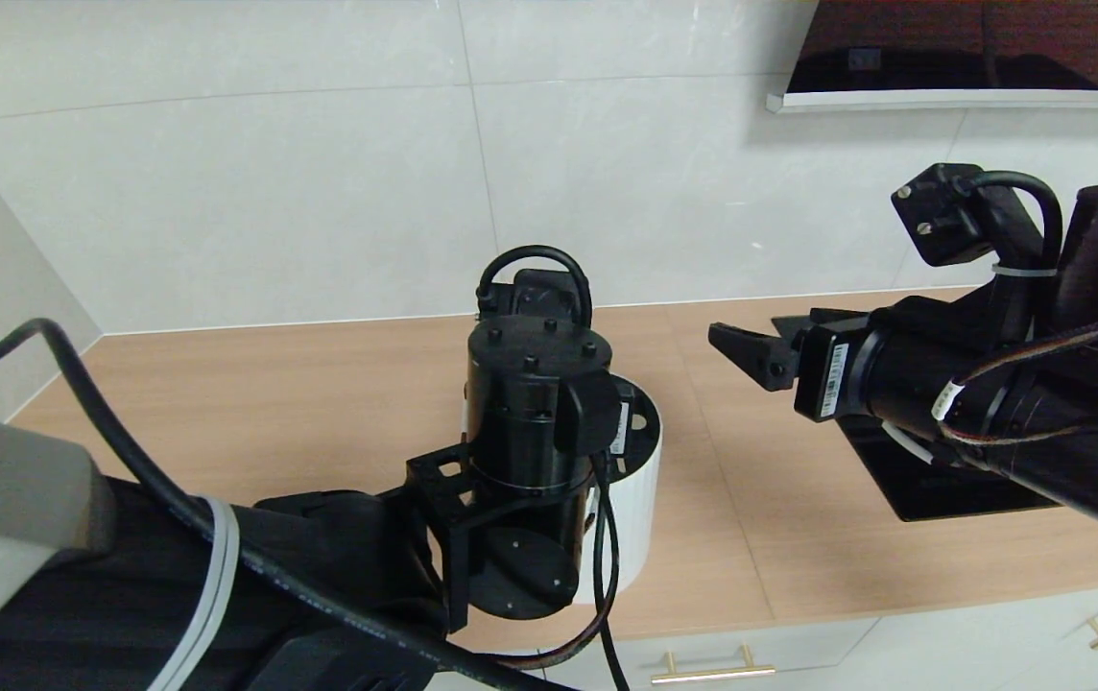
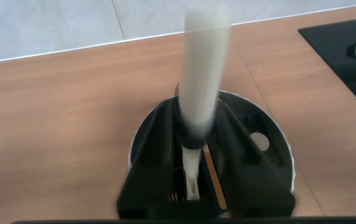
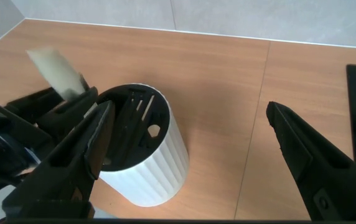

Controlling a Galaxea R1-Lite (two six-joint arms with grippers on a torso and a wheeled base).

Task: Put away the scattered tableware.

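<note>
A white ribbed utensil holder (image 1: 635,480) with a black slotted top stands on the wooden counter. Directly above it is my left gripper (image 2: 195,127), opening around a white utensil handle (image 2: 204,62) that sticks up out of the fingers at a slight tilt. The utensil's lower end is hidden between the fingers and the holder's top (image 2: 262,142). The right wrist view shows the same holder (image 3: 156,168), the left gripper (image 3: 72,106) and the handle (image 3: 56,71). My right gripper (image 1: 758,344) hovers open and empty to the right of the holder, pointing toward it.
A black cooktop (image 1: 942,480) is set into the counter under the right arm. A range hood (image 1: 971,58) hangs at the upper right. A tiled wall closes off the back and left. Drawer fronts with brass handles (image 1: 712,667) run along the near counter edge.
</note>
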